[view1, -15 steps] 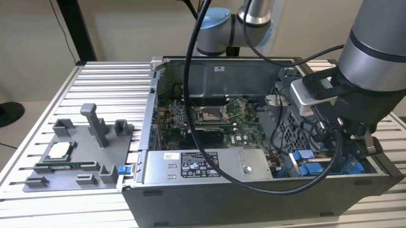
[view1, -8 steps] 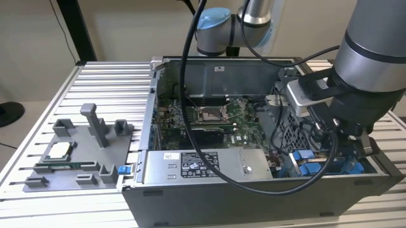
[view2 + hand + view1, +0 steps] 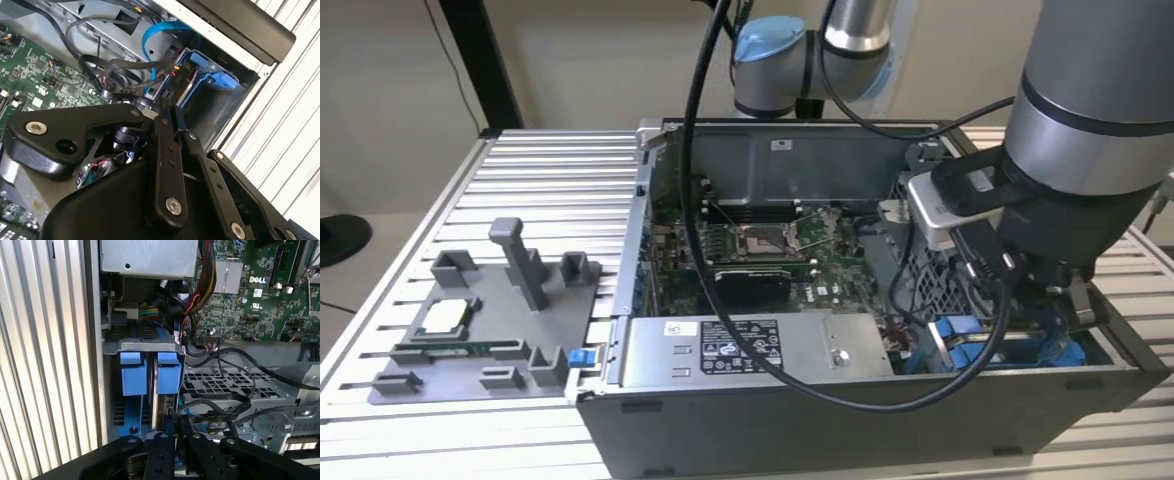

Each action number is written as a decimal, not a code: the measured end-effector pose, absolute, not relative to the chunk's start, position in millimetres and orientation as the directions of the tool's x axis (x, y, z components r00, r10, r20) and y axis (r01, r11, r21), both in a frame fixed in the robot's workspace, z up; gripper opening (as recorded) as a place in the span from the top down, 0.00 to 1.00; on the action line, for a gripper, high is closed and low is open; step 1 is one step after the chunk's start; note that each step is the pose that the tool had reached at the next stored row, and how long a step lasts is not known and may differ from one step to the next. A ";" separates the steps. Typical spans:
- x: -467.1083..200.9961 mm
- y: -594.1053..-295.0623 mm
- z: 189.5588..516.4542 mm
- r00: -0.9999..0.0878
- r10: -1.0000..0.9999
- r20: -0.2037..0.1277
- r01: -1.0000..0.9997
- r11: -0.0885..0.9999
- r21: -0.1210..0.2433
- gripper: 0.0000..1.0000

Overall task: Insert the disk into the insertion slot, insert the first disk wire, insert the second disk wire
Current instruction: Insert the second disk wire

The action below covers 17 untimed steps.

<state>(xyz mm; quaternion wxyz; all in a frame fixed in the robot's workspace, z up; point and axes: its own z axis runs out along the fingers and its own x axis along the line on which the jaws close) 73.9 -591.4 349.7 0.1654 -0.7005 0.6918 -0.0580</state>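
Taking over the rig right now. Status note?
Gripper: down inside the case, at the disk; grip state unclear.
Disk: appears seated in the slot, blue carrier tabs showing.
Wires: black ones lie loose beside the slot; can't tell if either is plugged in.
Done: disk insertion, apparently.
Left: both wires unconfirmed.

White block lettering and a small white sticker stand on the green motherboard [image 3: 240, 315], well beyond the perforated cage [image 3: 220, 385] from the closed fingers [image 3: 162, 450] in the first wrist view, with fine white part markings scattered over the same board. In the exterior view a black-and-white printed label with rows of small symbols lies on the silver power-supply box [image 3: 720, 350], well apart from the fingers, its print too small to make out
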 end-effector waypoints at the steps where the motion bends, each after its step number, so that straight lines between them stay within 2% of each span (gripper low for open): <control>1: 73.2 -591.3 349.6 0.037 -0.989 -0.145 -0.948 0.011 -0.317 1.00; 11: 74.1 -590.9 341.8 0.043 -0.993 -0.113 -0.942 -0.003 -0.335 1.00; 17: 76.7 -588.7 341.1 0.045 -0.993 -0.112 -0.941 -0.004 -0.339 1.00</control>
